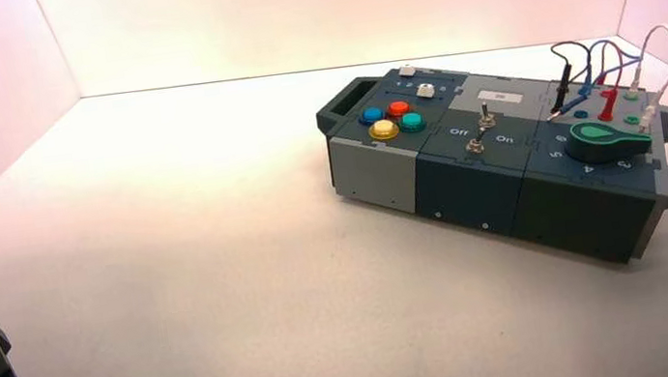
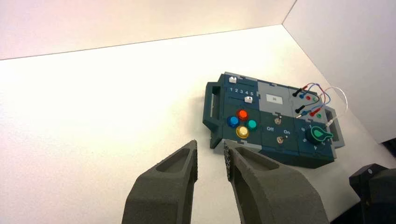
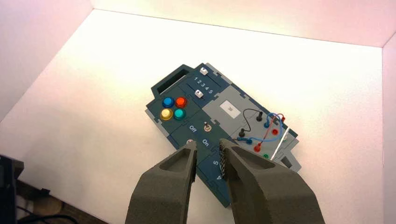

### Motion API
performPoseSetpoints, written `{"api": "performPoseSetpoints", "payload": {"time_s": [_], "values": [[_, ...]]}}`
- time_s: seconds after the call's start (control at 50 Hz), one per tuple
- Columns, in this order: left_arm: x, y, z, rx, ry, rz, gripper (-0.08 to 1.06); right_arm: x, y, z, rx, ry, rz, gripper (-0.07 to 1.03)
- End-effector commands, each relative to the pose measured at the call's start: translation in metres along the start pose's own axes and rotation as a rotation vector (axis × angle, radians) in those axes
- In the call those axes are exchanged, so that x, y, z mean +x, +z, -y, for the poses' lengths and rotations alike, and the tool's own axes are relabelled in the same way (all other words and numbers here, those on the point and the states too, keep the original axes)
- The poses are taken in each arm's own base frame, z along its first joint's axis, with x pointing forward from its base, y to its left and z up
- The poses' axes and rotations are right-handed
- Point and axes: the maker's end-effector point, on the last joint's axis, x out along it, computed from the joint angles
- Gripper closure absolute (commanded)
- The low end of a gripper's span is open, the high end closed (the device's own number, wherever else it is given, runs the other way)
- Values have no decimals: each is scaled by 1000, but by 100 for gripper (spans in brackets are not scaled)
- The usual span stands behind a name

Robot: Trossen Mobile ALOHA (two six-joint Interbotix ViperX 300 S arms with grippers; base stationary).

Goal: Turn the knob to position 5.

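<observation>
Currently at the approach stage, knob unturned as far as I can judge. Green teardrop-topped rotary knob (image 1: 606, 142) sits at right of the high view, on the box's near right corner. Right fingers (image 3: 208, 161), lower right, slightly apart, empty; left fingers (image 2: 211, 161), lower left, same. Next: right arm over the knob, straddle, grip, twist to 5.
</observation>
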Motion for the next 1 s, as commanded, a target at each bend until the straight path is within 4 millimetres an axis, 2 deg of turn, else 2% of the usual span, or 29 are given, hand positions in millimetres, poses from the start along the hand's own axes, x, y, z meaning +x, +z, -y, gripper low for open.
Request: {"api": "performPoseSetpoints", "payload": {"time_s": [0.02, 0.26, 0.44, 0.8, 0.9, 1.0], "values": [[3, 12, 1, 27, 0, 17, 64, -1, 4, -1, -4, 5, 4, 66], [38, 25, 1, 91, -14, -70, 64, 1, 5, -2, -5, 3, -4, 66], [68, 30, 2, 143, -31, -148, 65, -5, 20, -4, -1, 16, 67, 66], [132, 27, 21, 237, -100, -302, 95, -6, 39, -8, 30, 29, 115, 64], [146, 28, 22, 243, -106, -334, 100, -3, 40, -8, 35, 26, 107, 64], [165, 29, 19, 243, -106, -367, 100, -1, 39, -8, 42, 28, 110, 64]]}}
